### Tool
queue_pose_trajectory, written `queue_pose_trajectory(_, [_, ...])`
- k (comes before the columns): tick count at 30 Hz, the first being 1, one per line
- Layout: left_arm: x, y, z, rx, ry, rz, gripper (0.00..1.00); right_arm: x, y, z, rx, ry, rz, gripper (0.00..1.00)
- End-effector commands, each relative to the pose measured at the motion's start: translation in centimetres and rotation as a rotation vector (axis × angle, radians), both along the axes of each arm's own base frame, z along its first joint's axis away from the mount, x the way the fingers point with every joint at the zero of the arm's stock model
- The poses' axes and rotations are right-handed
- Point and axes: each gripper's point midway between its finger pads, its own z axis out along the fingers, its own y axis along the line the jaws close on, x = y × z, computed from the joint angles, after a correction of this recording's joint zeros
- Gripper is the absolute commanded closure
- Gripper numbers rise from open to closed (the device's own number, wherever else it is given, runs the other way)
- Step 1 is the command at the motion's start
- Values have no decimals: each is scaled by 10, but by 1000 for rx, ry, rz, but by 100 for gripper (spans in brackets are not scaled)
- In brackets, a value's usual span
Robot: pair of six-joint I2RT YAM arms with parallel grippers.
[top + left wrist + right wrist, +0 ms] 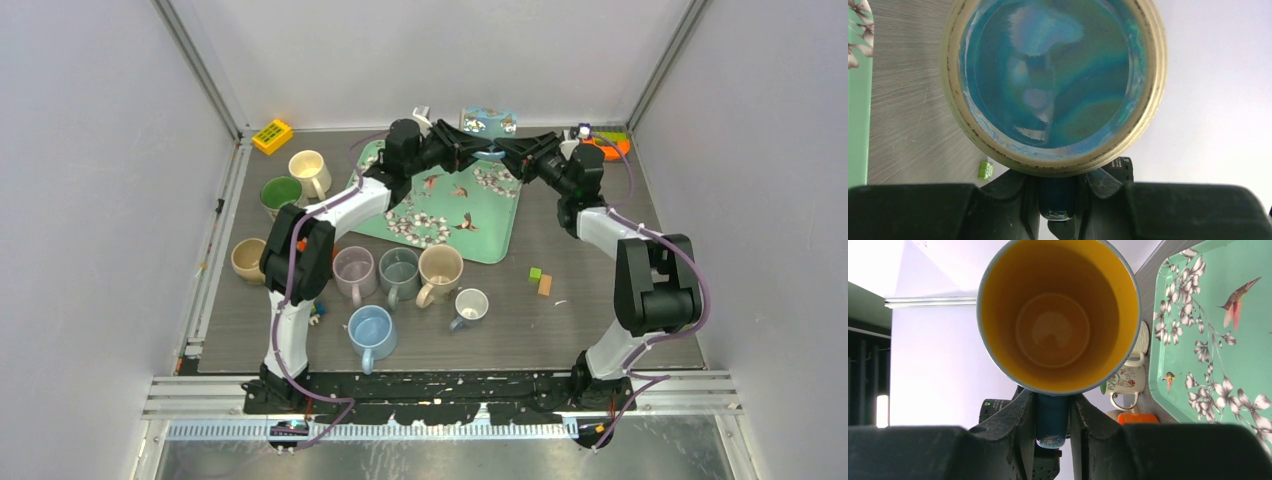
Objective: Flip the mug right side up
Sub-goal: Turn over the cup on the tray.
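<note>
Hanging in mid-air above the far end of the tray (500, 237): the mug (489, 153), carried sideways between 2 arms. From the left wrist, shows its glazed blue base; from the right wrist, shows its yellow inside. So lies with long axis level, running along the tray's far edge, base toward the left arm (345, 205), mouth toward the right arm (608, 228). Neither upside down nor upright; by judgement, roughly halfway through the turn.

Left jaws: narrow, pinched on the blue handle (1056, 197), 1 finger on each side. Right jaws: narrow too, closed against the same handle from the opposite end, no gap showing. Cannot tell which grip bears the weight.

Next, probably: release 1 grip and roll the other wrist until the mouth faces up, then lower onto the tray or the worktop (590, 320) beside it. Turns on this: 1 handle shared by 2 sets of jaws, equally near, facing each other along the mug's axis. Risks: twisting with both clamped, or a slip on the thin handle.

Other mugs (400, 270) grouped on the worktop at the tray's near and left sides, well apart from this one.
</note>
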Motion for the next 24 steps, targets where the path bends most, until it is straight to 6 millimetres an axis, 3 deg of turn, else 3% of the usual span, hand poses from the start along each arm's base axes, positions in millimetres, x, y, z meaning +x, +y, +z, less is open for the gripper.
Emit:
queue_pose_trajectory(1, [-16,-2,78,-126,-238,-67,100,-8,-1,48,-76,-137,5,83])
queue_pose_trajectory(4, [-18,-2,79,-133,-249,-76,100,-9,-2,51,-107,-140,0,97])
queue_pose_trajectory(6, [-19,-2,78,-135,-255,-84,99,-11,-3,55,-124,-146,-5,99])
queue_pose_trajectory(12, [-17,-1,63,-102,-220,-80,58,-16,-11,70,-252,-157,-54,99])
queue_pose_trajectory(16, [-13,-2,46,-80,-176,-72,42,-20,-21,81,-376,-156,-94,99])
queue_pose_trajectory(24, [-8,-9,14,-54,-106,-78,36,-25,-37,84,-583,-116,-124,99])
